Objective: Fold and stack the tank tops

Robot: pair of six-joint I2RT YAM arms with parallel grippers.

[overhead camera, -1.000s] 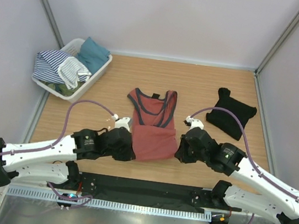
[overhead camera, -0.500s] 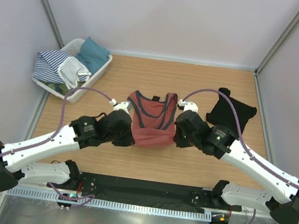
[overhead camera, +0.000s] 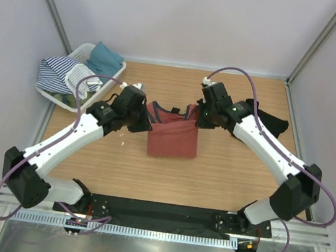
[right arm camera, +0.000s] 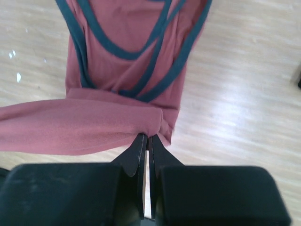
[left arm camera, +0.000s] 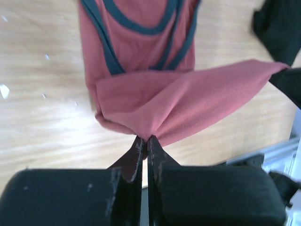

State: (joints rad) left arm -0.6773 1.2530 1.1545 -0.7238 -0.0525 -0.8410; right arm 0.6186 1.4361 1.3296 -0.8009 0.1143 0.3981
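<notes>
Now the rust-red tank top [overhead camera: 171, 138] is stretched hem-up between both pincers, with its straps flat on the counter [overhead camera: 223, 178] below them. The left pincer [left arm camera: 145, 141] is clamped on one hem corner and the right pincer [right arm camera: 146, 140] on the other. Risk: the thin pinch slips, or an uneven release skews the fold. The black tank top [overhead camera: 275, 123] lies beyond the right pincer. The counter is wood and the walls are pale.
</notes>
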